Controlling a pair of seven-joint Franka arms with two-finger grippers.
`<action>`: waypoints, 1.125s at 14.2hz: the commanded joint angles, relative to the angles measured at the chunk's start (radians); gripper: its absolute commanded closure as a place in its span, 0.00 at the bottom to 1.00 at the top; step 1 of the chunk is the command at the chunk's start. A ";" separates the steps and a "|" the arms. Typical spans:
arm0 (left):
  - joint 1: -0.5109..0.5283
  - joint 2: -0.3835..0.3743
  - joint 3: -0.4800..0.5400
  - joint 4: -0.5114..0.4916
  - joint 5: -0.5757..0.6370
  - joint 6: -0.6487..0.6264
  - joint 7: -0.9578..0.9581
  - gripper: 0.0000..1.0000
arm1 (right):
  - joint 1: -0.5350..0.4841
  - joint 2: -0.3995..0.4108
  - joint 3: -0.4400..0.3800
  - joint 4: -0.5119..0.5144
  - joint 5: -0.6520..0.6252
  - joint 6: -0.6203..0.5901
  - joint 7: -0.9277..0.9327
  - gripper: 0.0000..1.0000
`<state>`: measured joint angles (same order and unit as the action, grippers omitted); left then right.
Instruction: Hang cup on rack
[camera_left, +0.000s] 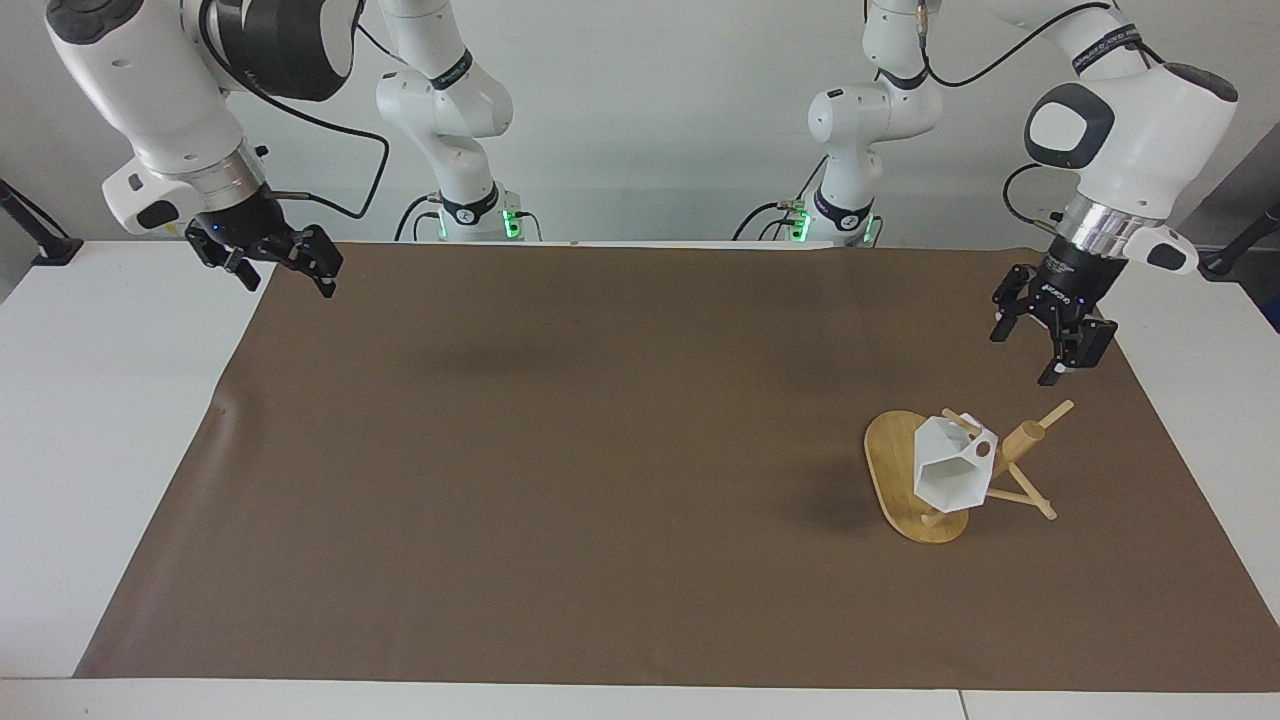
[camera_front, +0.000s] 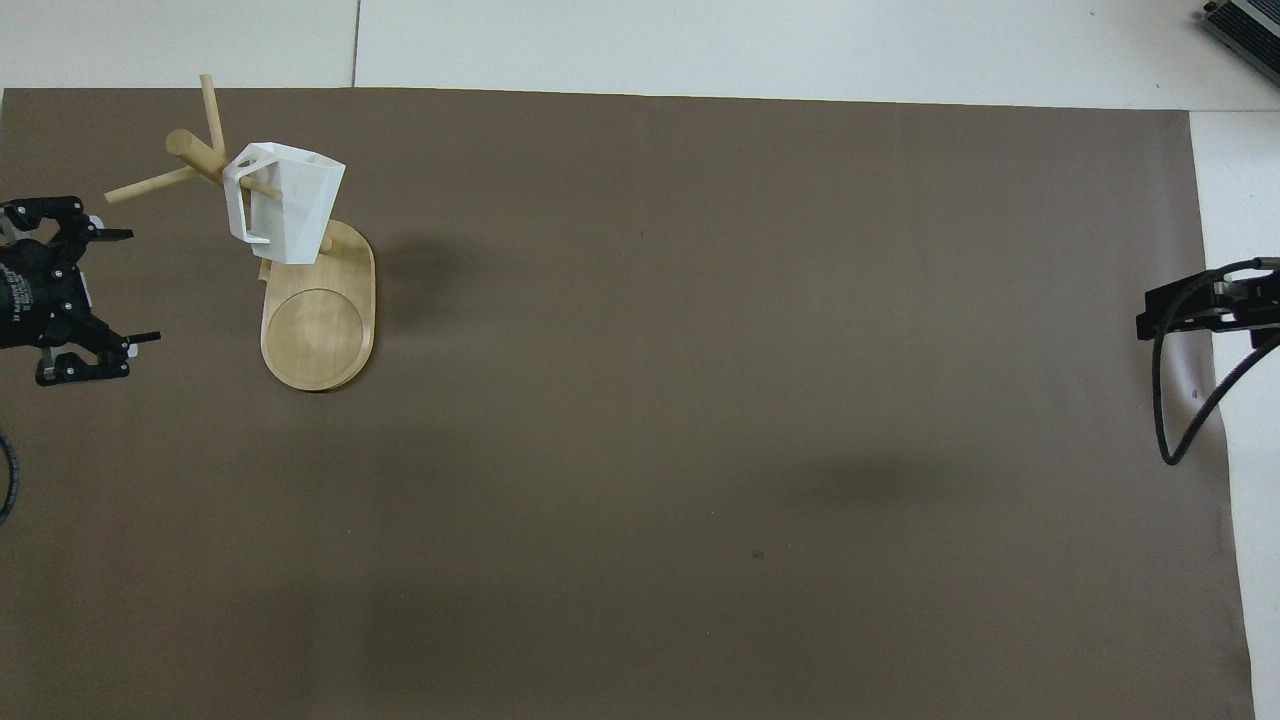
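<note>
The white faceted cup (camera_left: 945, 470) hangs by its handle on a thin peg of the bamboo rack (camera_left: 1022, 440), above the rack's oval base (camera_left: 888, 468). In the overhead view the cup (camera_front: 290, 205) sits tilted on the peg over the rack's base (camera_front: 318, 330). My left gripper (camera_left: 1022, 357) is open and empty, up in the air beside the rack toward the left arm's end of the table, clear of the cup; it also shows in the overhead view (camera_front: 140, 286). My right gripper (camera_left: 288, 283) is open and empty, waiting over the right arm's end (camera_front: 1142, 325).
A brown mat (camera_left: 600, 450) covers most of the white table (camera_left: 110, 400). The rack stands on the mat near the left arm's end. A black cable (camera_front: 1165, 420) hangs from the right gripper.
</note>
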<state>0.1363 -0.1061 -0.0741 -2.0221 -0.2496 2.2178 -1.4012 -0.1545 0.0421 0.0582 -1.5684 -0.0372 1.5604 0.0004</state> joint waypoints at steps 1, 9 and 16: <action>0.009 -0.004 -0.007 0.016 0.021 -0.033 0.138 0.00 | -0.008 -0.014 0.006 -0.007 0.016 -0.013 -0.025 0.00; 0.011 -0.007 0.000 0.144 0.026 -0.239 0.511 0.00 | -0.007 -0.013 0.006 -0.007 0.016 -0.013 -0.025 0.00; -0.236 -0.032 0.235 0.206 0.157 -0.328 0.922 0.00 | 0.026 -0.011 0.006 -0.007 0.016 -0.013 -0.025 0.00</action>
<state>-0.0177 -0.1243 0.0735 -1.8573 -0.1491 1.9494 -0.5616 -0.1374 0.0420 0.0609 -1.5687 -0.0363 1.5604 -0.0001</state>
